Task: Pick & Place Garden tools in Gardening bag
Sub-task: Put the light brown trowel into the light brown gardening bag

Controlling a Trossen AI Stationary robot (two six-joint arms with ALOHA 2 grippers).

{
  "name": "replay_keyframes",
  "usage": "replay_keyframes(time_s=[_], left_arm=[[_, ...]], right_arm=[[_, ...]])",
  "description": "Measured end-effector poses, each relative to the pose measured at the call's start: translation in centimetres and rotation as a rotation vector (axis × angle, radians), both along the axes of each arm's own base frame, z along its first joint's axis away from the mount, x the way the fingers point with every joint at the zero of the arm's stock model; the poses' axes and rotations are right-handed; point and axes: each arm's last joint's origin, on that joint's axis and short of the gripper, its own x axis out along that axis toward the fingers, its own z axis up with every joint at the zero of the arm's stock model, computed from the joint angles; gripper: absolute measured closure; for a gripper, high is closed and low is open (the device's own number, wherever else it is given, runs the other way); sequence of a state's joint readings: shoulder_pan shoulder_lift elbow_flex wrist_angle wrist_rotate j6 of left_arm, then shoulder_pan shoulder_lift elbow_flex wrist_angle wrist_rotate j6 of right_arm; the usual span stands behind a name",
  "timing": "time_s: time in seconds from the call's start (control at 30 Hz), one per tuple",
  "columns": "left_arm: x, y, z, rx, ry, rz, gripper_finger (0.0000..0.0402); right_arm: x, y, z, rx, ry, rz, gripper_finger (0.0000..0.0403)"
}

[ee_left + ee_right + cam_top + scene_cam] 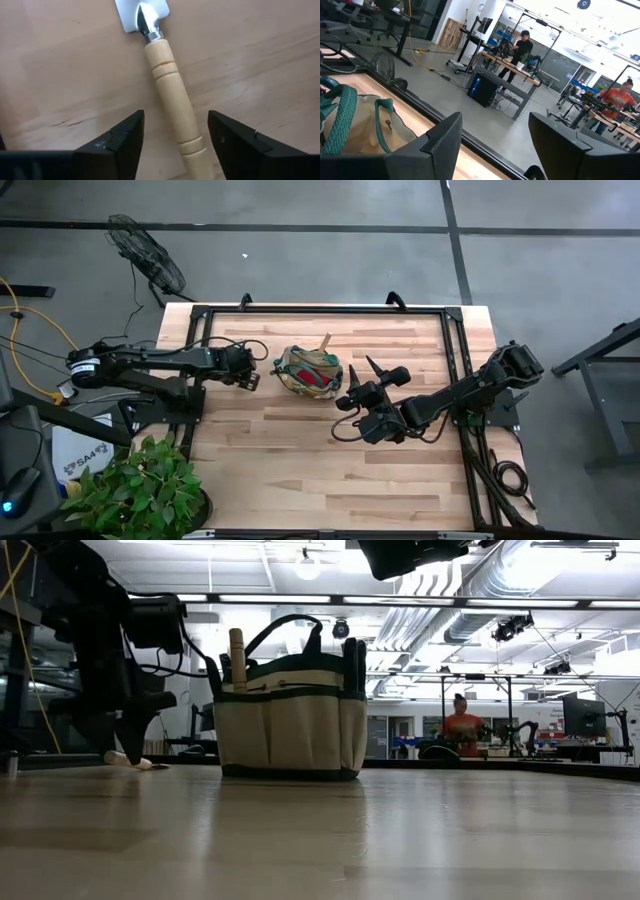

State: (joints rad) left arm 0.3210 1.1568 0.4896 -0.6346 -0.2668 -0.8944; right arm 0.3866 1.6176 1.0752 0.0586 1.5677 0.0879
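Observation:
The gardening bag (pixel 308 370) stands upright on the table, also in the low view (pixel 290 715). A pale wooden handle (pixel 237 658) and a dark handle (pixel 355 660) stick up out of it. Something red (pixel 318 380) lies inside. A metal-bladed trowel (pixel 167 85) lies flat on the table left of the bag. My left gripper (pixel 175 120) is open low over it. Its fingers stand on either side of the trowel's wooden handle without touching it. My right gripper (pixel 362 372) is open and empty, raised just right of the bag.
A dark metal frame (pixel 455 330) runs along the table's far and right edges. A potted plant (pixel 140 490) stands at the near left corner. Bare wood lies in front of the bag (pixel 320 470). People stand in the room beyond (pixel 522 47).

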Motion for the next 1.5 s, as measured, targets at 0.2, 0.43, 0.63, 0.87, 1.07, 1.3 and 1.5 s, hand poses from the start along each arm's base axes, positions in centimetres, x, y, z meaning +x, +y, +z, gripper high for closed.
replay_keyframes(time_s=[0.2,0.43,0.63,0.87,1.07,1.3,1.5], left_arm=[[0.0,0.0,0.0,-0.014,-0.006,-0.004,0.0221],[0.1,0.0,0.0,-0.021,-0.018,-0.007,0.0243],[0.2,0.0,-0.1,-0.026,-0.012,-0.014,0.0252],[0.6,0.1,-1.0,-0.036,0.035,-0.014,0.0264],[0.7,0.2,-1.1,-0.033,0.039,-0.016,0.0266],[0.7,0.1,-1.1,-0.032,0.039,-0.022,0.0293],[0.7,0.1,-1.2,-0.033,0.048,-0.058,0.0337]], right_arm=[[0.0,0.0,0.0,0.000,0.000,0.000,0.0180],[0.0,0.0,0.0,0.000,0.000,0.000,0.0180],[0.0,0.0,0.0,0.000,0.000,0.001,0.0180],[0.0,0.0,0.0,0.009,-0.017,0.003,0.0180],[0.0,0.0,0.0,0.007,-0.013,0.003,0.0181],[0.0,0.0,0.0,0.007,-0.013,0.003,0.0181],[0.0,0.0,0.0,0.007,-0.012,0.003,0.0181]])
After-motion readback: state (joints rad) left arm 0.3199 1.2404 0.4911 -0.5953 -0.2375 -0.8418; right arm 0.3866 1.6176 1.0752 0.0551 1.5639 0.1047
